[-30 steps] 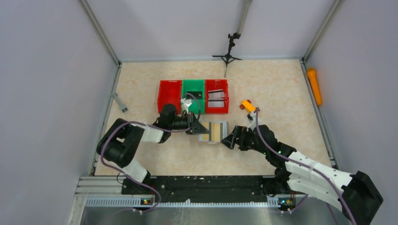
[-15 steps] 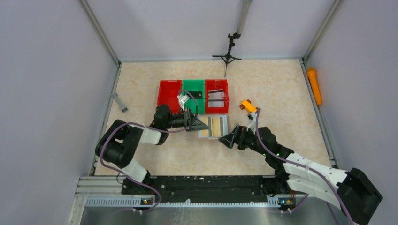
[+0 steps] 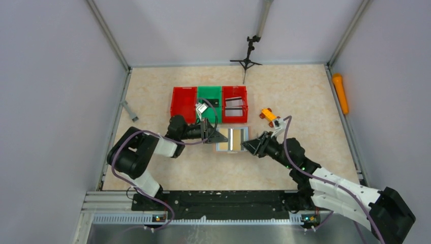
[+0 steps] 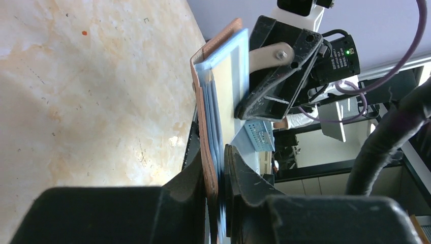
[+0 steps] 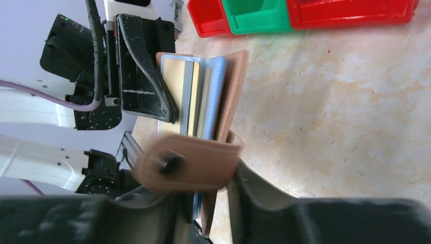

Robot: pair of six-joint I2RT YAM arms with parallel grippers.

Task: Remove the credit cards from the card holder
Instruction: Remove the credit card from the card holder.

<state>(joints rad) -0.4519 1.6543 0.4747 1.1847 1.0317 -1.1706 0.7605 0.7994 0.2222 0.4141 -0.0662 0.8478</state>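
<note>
The tan-brown card holder (image 3: 231, 139) hangs open between my two grippers, just in front of the bins. My left gripper (image 3: 217, 136) is shut on its left edge; in the left wrist view the leather and blue panels (image 4: 223, 76) sit pinched in that gripper (image 4: 219, 168). My right gripper (image 3: 249, 145) is closing on the right edge, next to the brown snap strap (image 5: 188, 162). Credit cards show inside: a tan-gold card (image 5: 178, 86) and a light blue card (image 5: 216, 96). Two white-grey striped cards (image 3: 234, 105) lie in the right red bin, a black card (image 3: 212, 103) in the green bin.
Three bins stand in a row behind the holder: red bin (image 3: 182, 104), green bin (image 3: 207, 96), red bin (image 3: 246, 104). A small orange object (image 3: 268, 115) lies just behind my right arm. An orange cylinder (image 3: 340, 93) rests by the right wall, a tripod (image 3: 247, 60) at the back.
My right gripper came up to the holder's right edge and is closing on it from wide open. The holder rose slightly with the left gripper, which stayed shut.
</note>
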